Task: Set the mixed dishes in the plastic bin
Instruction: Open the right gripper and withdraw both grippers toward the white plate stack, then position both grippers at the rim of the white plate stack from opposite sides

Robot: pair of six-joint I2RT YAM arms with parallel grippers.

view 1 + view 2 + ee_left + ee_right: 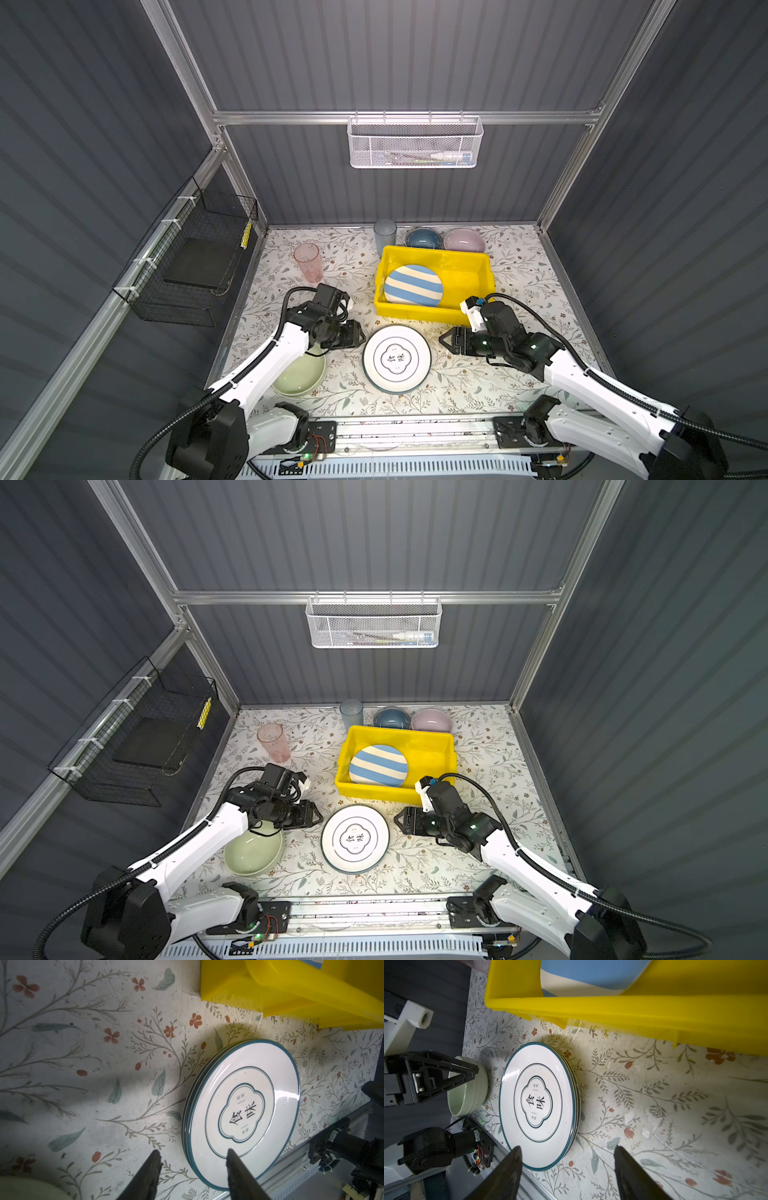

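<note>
The yellow plastic bin [415, 312] stands at mid-table with the blue-white striped plate [412, 285] lying in it. In front of it a white plate with a dark rim [396, 358] tops a short stack on the mat. My left gripper [362, 335] hovers open at the stack's left edge, one finger over the white plate [245, 1105], holding nothing. My right gripper [442, 340] is open at the stack's right edge, also empty. A green bowl [299, 374] lies partly under my left arm. Pink tumbler [308, 262], blue tumbler [385, 235], blue bowl [423, 239] and lilac bowl [464, 240] stand behind.
A black wire basket [195, 257] hangs on the left wall and a white mesh basket [414, 143] on the back wall. The metal rail [415, 432] with both arm bases runs along the table's front edge, close to the plate stack.
</note>
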